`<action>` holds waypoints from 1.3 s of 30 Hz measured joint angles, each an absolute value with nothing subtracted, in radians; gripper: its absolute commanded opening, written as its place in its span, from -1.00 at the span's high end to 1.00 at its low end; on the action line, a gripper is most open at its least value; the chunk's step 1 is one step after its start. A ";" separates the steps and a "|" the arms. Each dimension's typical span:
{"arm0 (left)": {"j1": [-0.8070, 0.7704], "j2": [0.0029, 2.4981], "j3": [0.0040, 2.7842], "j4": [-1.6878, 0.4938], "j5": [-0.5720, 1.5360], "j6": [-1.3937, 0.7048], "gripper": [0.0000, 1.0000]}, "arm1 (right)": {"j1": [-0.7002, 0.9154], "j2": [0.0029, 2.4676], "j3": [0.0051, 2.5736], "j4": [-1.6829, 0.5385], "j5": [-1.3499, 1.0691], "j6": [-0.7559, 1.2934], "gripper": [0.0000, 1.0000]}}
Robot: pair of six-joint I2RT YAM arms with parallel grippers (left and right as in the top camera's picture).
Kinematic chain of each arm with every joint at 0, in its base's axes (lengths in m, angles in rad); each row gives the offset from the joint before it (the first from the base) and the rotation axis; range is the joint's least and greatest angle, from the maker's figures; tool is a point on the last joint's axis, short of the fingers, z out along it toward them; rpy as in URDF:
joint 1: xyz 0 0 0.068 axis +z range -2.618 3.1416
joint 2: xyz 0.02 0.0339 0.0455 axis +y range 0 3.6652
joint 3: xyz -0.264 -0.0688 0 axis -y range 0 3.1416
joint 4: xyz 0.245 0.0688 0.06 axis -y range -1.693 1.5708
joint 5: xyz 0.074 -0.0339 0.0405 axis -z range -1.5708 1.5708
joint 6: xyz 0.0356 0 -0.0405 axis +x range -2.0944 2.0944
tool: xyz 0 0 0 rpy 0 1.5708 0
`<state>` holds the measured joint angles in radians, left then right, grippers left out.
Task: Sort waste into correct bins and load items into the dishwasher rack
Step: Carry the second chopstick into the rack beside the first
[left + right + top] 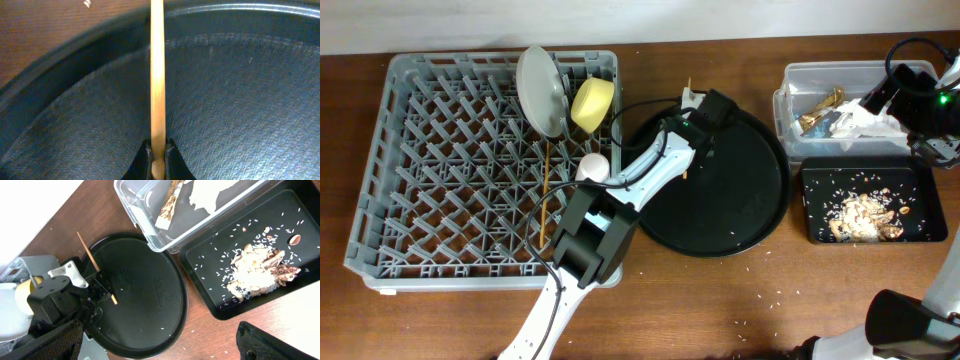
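One chopstick (157,75) clamped between left fingers (143,165) over round black tray (740,190), rack (450,160) alongside; right fingers (880,95) wide open

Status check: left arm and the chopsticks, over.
Left gripper shut on chopstick over round black tray. Right gripper at clear tub, jaws wide open. Other chopstick already in rack; plate and yellow bowl stand at its tray-side corner.

Top-down overhead, left wrist close, all share round tray (740,200)
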<state>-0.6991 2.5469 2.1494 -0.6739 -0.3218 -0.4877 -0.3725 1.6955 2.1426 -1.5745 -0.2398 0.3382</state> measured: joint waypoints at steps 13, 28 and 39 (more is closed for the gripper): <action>-0.663 2.574 2.990 -1.657 -0.303 -0.233 1.00 | -0.373 1.696 2.143 -1.575 -0.240 0.338 -0.97; -0.459 2.085 2.471 -1.688 -0.156 -0.083 0.99 | -0.373 1.696 2.143 -1.574 -0.240 0.337 -0.97; -0.305 1.861 2.025 -1.583 -0.149 -0.091 0.99 | -0.373 1.696 2.143 -1.575 -0.240 0.338 -0.97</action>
